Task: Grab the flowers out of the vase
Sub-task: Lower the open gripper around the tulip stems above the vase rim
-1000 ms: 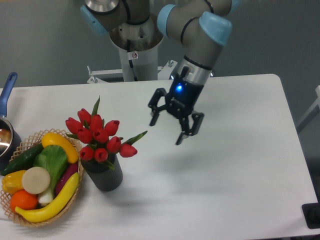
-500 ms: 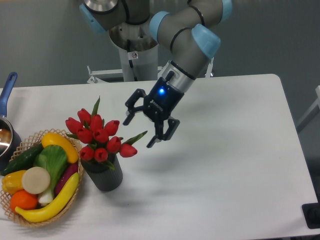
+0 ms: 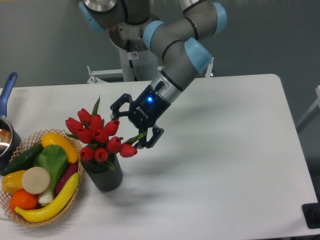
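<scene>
You have the flowers (image 3: 99, 134) in the vase (image 3: 103, 175), basket (image 3: 69, 201) just left; the gripper (image 3: 131, 126) sits right, possibly touching them.

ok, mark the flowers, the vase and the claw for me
flowers (image 3: 98, 136), fixed camera, on a red bud in the middle of the bunch
vase (image 3: 106, 179), fixed camera, on its ribbed dark outer wall
claw (image 3: 133, 123), fixed camera, midway between the two fingertips, open beside the bunch

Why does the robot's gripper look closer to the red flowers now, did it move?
Yes. The gripper has moved left toward the flowers, which sit unmoved in the vase. It is open, right beside the buds.
</scene>
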Action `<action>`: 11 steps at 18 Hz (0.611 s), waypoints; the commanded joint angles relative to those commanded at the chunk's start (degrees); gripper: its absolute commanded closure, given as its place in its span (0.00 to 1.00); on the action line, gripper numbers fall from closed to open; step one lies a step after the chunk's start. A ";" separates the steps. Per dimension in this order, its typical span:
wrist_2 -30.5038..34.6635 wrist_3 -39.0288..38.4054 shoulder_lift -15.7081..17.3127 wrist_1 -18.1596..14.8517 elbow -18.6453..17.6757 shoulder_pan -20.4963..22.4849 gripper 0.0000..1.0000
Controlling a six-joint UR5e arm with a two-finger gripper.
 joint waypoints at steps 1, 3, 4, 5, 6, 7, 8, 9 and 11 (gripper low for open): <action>0.00 0.00 -0.44 0.09 0.26 -0.26 0.00; 0.00 0.09 -0.79 1.14 0.36 -0.97 0.00; 0.00 0.09 -1.06 1.32 0.44 -1.23 0.00; 0.00 0.17 -1.23 1.67 0.53 -1.32 0.00; 0.09 0.35 -1.41 1.76 0.53 -1.76 0.00; 0.09 0.44 -1.76 2.11 0.70 -2.28 0.00; 0.17 0.44 -1.94 2.20 0.88 -2.38 0.00; 0.18 0.53 -2.11 2.46 1.14 -2.46 0.00; 0.35 0.61 -2.73 2.46 1.50 -3.08 0.00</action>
